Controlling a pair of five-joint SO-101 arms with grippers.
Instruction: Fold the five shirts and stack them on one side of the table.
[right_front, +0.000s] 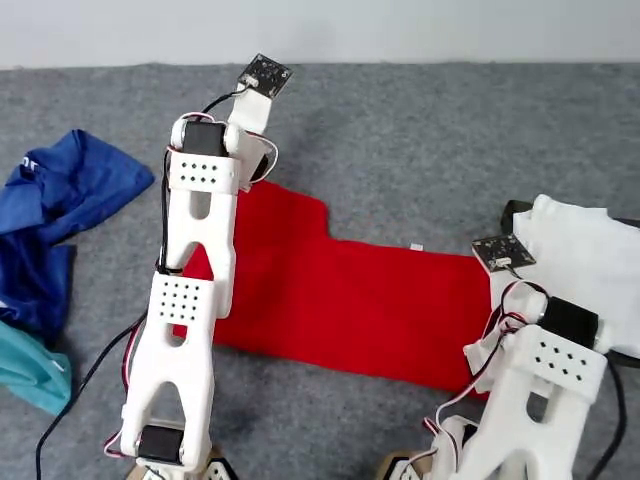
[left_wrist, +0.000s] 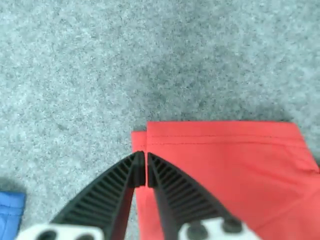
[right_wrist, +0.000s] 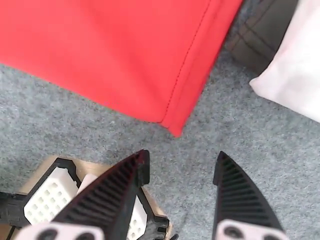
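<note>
A red shirt (right_front: 350, 300) lies spread flat across the middle of the grey table. My left arm (right_front: 200, 250) stretches over its left part. In the left wrist view my left gripper (left_wrist: 145, 156) is shut, its tips at the corner of the red shirt's sleeve (left_wrist: 225, 165); the cloth lies flat and unwrinkled. My right gripper (right_wrist: 182, 155) stands open just off the red shirt's near right corner (right_wrist: 172, 125), with nothing between its fingers. A white shirt (right_front: 585, 260) lies at the right on a dark shirt (right_front: 515, 210). Blue (right_front: 60, 200) and teal (right_front: 25, 370) shirts lie bunched at the left.
Bare grey table (right_front: 420, 140) spreads behind the red shirt and along the front between the arms. The right arm's base (right_wrist: 50, 195) stands close to the right gripper. A pale wall runs along the table's far edge.
</note>
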